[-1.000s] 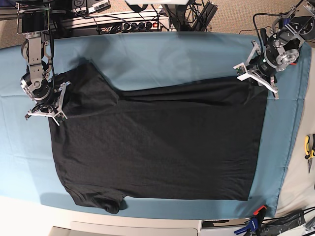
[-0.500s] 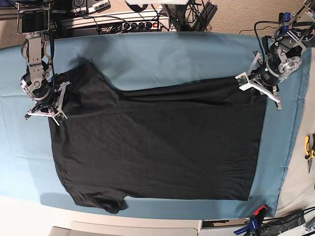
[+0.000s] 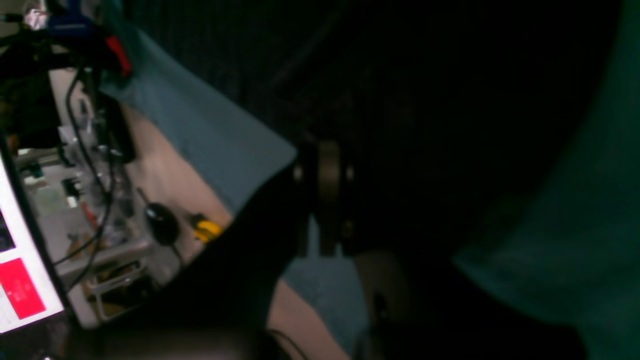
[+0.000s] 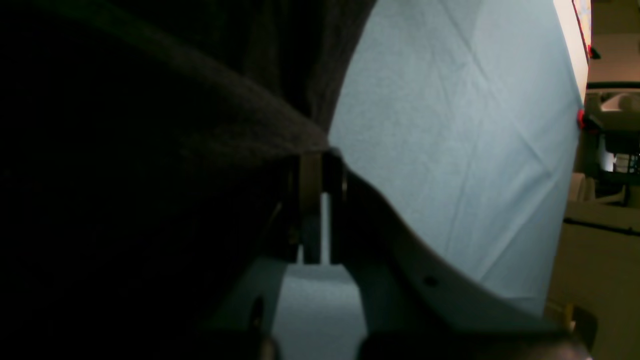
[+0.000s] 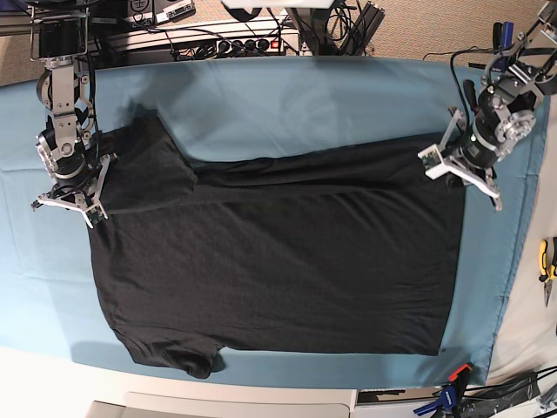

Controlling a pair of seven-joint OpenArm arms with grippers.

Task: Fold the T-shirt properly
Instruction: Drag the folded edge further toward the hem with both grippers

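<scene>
Both end effectors pinch the T-shirt [image 5: 278, 261] on the table cloth [image 5: 287, 96].

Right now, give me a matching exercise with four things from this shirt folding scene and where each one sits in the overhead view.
Things:
1. T-shirt
2. left gripper
3. right gripper
4. table cloth

Places or states:
A. shut on the shirt's edge at the image's right
B. teal, spread under everything
C. black, lying across the middle
D. shut on the shirt's edge at the image's left

Pairs: 1-C, 2-A, 3-D, 4-B
</scene>
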